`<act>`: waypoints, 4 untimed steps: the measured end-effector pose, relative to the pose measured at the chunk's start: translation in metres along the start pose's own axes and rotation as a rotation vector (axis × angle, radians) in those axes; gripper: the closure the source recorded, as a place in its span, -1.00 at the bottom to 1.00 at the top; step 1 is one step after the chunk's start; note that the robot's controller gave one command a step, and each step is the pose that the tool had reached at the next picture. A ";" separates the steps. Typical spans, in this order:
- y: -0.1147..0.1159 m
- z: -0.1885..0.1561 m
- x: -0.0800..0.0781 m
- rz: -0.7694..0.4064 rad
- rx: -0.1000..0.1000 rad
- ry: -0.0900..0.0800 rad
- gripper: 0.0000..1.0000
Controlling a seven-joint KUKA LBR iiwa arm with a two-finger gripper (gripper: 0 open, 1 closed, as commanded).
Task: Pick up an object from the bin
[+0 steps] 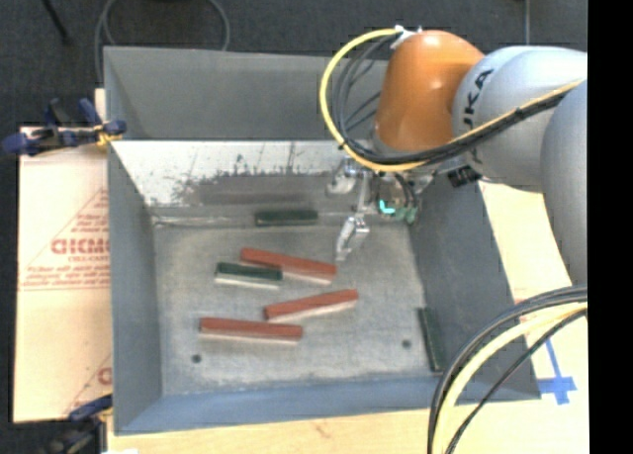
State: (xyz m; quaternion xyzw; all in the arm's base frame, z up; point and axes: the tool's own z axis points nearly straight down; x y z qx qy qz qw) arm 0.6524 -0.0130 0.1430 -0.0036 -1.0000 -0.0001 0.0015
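Observation:
My gripper (349, 237) hangs low in the back right part of the bin, empty as far as the view shows. Its tip is just above the right end of a red-brown flat bar (287, 263) that lies slanted on the bin floor. A dark green bar (287, 216) lies to its left along the back wall. Another dark green bar (247, 274) rests against the near side of the red-brown one.
Two more red-brown bars (312, 306) (250, 329) lie toward the front of the floor. A dark green bar (428, 338) leans along the right wall. The arm with its orange cover and yellow cables comes over the back right rim.

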 end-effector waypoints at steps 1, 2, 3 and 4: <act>0.000 -0.005 -0.002 0.000 0.000 -0.008 -1.00; 0.036 0.062 0.037 0.050 -0.001 -0.012 1.00; 0.036 0.062 0.037 0.049 -0.001 -0.012 1.00; 0.038 -0.075 0.050 0.096 -0.001 -0.009 1.00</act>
